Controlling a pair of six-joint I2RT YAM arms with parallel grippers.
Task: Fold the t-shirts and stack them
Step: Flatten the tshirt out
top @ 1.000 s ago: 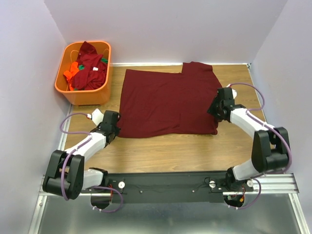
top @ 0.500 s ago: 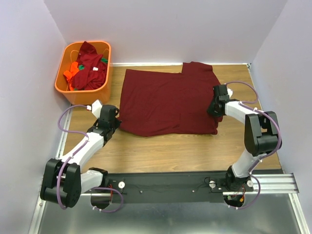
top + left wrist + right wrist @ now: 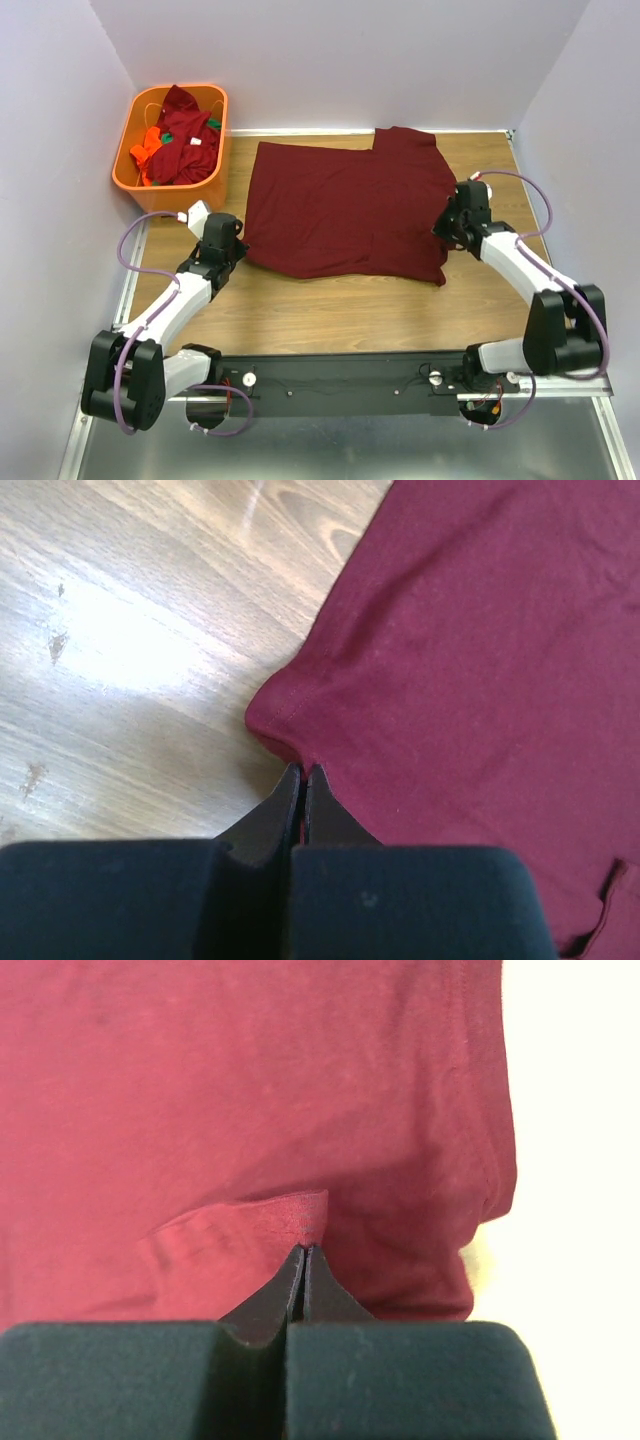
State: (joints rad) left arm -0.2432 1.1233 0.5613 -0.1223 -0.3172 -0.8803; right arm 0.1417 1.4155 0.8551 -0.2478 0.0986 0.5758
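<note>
Maroon t-shirt (image 3: pixel 340 210) lies spread mid-worktop (image 3: pixel 330 310). Left jaws together, pinching its near-left hem corner; right jaws together, clamped on cloth fold at its right edge. More shirts (image 3: pixel 180 140) heaped in orange basket (image 3: pixel 175 195), far-left corner.

A: The top view?
B: High at the near side, looking down over the whole brown wooden table (image 3: pixel 330 300).
A: The wrist views?
B: Very close, each facing an edge of the flat dark maroon cloth t-shirt (image 3: pixel 340 210), shared by all three.
</note>
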